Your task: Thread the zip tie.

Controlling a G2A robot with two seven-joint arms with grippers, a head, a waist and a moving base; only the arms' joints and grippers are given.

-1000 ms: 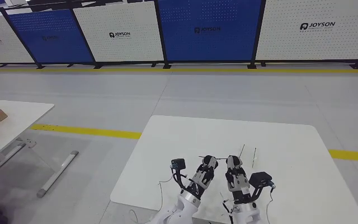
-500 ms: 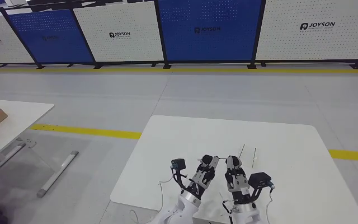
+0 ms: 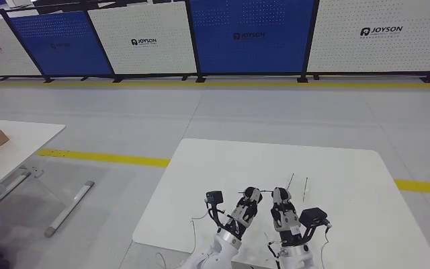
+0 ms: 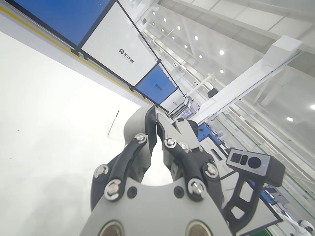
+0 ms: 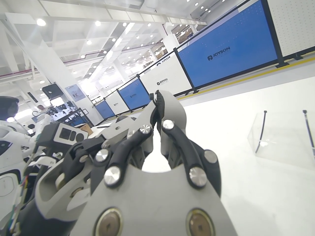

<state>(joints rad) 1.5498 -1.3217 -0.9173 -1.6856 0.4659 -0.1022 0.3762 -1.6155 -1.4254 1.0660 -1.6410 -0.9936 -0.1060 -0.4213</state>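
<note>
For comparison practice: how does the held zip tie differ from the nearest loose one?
The held zip tie is clamped by the left end effector and right end effector; the loose zip tie lies ungripped. The held zip tie runs crosswise; the loose zip tie points away from the robot. Both are black.

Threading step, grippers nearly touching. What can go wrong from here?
1. The right gripper pinches the zip tie only at its very tip, so the tie may slip or twist.
2. The left gripper, also shut, sits very close; the two might collide while aligning the ends.
</note>
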